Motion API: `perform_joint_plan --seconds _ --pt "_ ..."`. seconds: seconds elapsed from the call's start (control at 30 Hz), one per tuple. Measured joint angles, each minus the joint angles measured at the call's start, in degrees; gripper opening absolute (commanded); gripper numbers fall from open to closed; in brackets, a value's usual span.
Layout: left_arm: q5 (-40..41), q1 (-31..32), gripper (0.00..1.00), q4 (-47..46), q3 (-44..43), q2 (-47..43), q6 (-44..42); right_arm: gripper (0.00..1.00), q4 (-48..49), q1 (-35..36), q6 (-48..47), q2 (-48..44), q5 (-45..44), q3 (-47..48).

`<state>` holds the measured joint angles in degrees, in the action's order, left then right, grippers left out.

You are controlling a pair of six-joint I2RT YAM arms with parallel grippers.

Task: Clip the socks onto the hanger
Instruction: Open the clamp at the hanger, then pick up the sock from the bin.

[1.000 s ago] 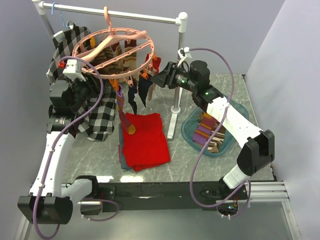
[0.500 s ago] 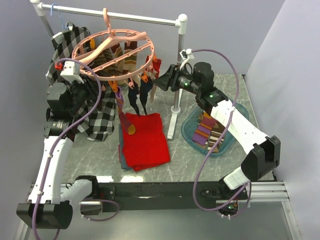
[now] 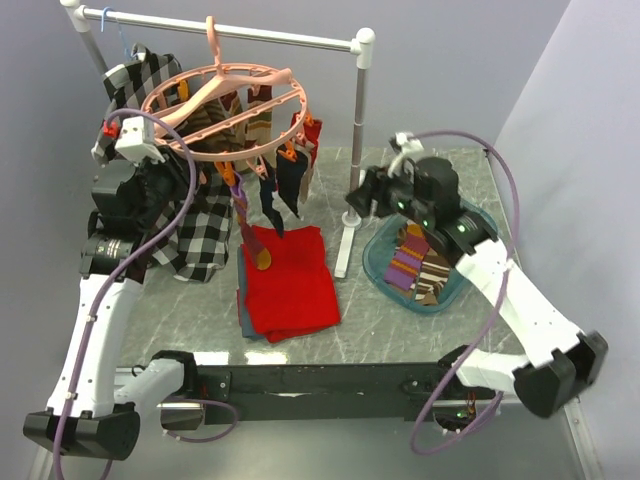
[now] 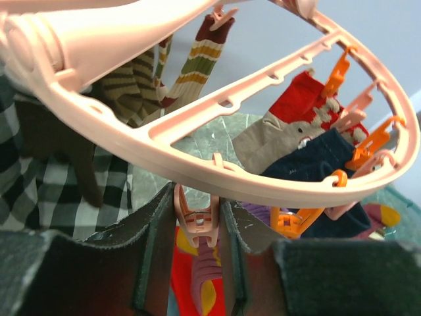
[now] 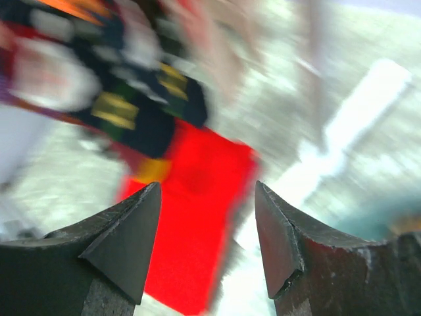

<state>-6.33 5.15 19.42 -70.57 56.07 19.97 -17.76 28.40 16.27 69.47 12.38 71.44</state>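
Round salmon-pink hanger hung with socks; left fingers pinch a pink clip, right fingers spread

right hand: fingers apart, empty | red cloth beneath | socks blurred, upper left

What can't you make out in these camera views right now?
Top view: the left claw's tips are hidden under the round salmon-pink plastic hanger; the right arm covers part of the teal plastic basin.
Right wrist view: motion blur smears the hanging socks and folded red cloth.
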Motion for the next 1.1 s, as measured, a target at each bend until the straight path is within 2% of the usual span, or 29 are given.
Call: perform_joint_plan --seconds 0.13,0.3,0.47,0.77,0.83,0.87,0.9,1.03,1.1 --pt "2.82 0.81 0.13 3.80 -2.60 0.00 2.32 0.63 -4.11 -4.70 -2.38 -5.05 -7.48 -9.42" --pt "5.20 2.34 0.10 7.06 -4.96 0.02 4.26 0.56 -10.56 -9.09 -2.67 -2.54 -13.60 -18.86" --pt "7.56 3.54 0.09 9.07 -5.92 0.48 4.90 0.48 -13.22 -9.11 -2.67 4.57 -14.34 -21.09" --pt "9.44 5.27 0.09 10.10 -6.40 1.62 4.96 0.47 -11.69 -9.11 -2.73 16.83 -13.73 -21.09" --pt "9.57 5.57 0.09 10.12 -6.40 1.66 4.96 0.30 -11.19 -9.11 -2.73 19.34 -13.73 -21.09" --pt "9.66 5.68 0.09 10.12 -6.40 1.70 4.96 0.15 -10.99 -9.11 -2.89 20.31 -13.84 -21.09" --pt "9.68 5.79 0.09 10.25 -6.51 1.81 4.96 0.10 -10.80 -9.11 -3.04 20.76 -13.99 -21.09" --pt "9.66 6.10 0.10 10.71 -7.23 2.25 4.96 0.00 -10.54 -9.11 -2.84 20.22 -14.21 -21.09" --pt "9.66 6.19 0.11 10.88 -7.74 2.49 4.96 0.00 -10.75 -9.11 -2.67 19.41 -14.23 -21.09"
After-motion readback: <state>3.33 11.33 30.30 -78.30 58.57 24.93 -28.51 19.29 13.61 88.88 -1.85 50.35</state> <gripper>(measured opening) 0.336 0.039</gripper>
